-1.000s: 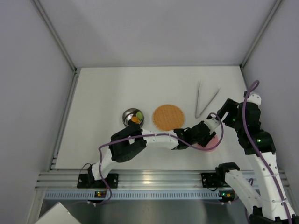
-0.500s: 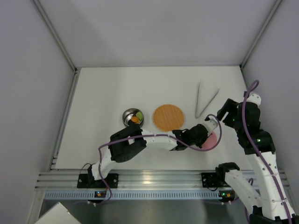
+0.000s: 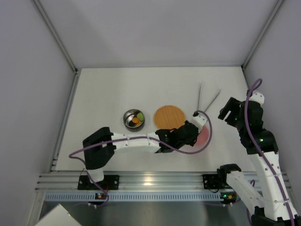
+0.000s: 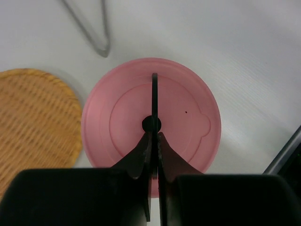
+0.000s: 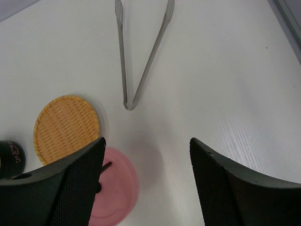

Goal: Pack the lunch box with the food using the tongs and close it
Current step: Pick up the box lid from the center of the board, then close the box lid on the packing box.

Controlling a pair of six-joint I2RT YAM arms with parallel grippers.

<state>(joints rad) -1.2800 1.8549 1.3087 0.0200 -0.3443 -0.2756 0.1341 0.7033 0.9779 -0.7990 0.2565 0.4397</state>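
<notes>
The lunch box is a small steel bowl (image 3: 133, 118) left of centre, with the food (image 3: 137, 117), orange, green and dark round pieces, inside it. Its pink lid (image 4: 183, 122) (image 3: 204, 135) (image 5: 117, 188) hangs just right of the orange woven disc. My left gripper (image 4: 154, 135) (image 3: 193, 131) is shut on the lid's thin black handle (image 4: 154, 94). The tongs (image 3: 205, 100) (image 5: 141, 56) lie on the table beyond the lid, their joined end towards it. My right gripper (image 5: 146, 141) (image 3: 225, 111) is open and empty, hovering right of the lid.
A flat orange woven disc (image 3: 170, 117) (image 4: 33, 117) (image 5: 66, 126) lies between the bowl and the lid. Grey walls close in the table on the left, back and right. The metal rail with the arm bases (image 3: 155, 181) runs along the near edge.
My left gripper has shut on the lid's handle and carried the lid up and to the left, towards the orange disc. The right gripper has barely moved.
</notes>
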